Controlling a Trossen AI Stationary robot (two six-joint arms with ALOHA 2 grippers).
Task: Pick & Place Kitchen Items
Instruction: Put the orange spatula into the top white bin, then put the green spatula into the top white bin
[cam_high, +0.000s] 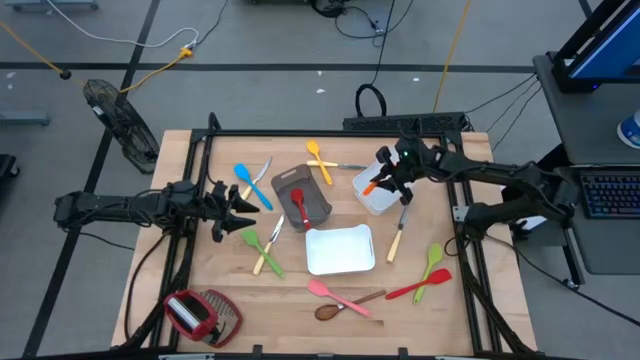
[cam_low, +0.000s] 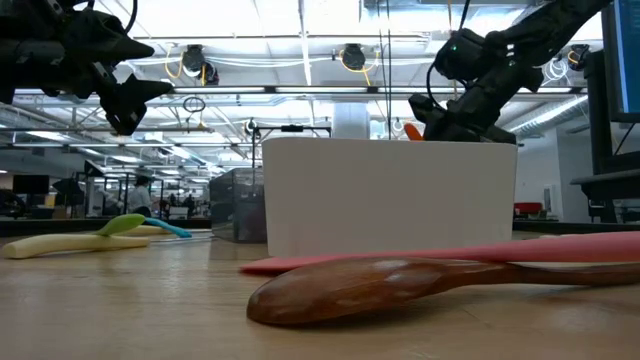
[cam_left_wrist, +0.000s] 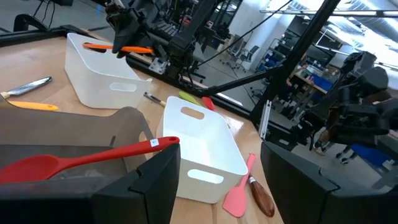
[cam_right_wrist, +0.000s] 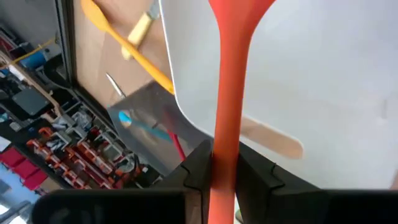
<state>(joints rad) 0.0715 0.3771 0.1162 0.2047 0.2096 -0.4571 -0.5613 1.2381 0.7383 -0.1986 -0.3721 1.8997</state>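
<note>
- High view: we see the right gripper (cam_high: 383, 180) over the white tray (cam_high: 377, 193) at two o'clock, clamped on an orange utensil (cam_high: 371, 186).
- Left wrist view: the left gripper (cam_left_wrist: 217, 168) hovers, fingers apart, beside the grey bin (cam_left_wrist: 93, 134).
- Right wrist view: fingers (cam_right_wrist: 198, 168) pinch the handle.

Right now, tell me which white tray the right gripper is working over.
The far white tray, with the right gripper holding the orange utensil over it. The nearer white tray sits mid-table with no gripper above.
</note>
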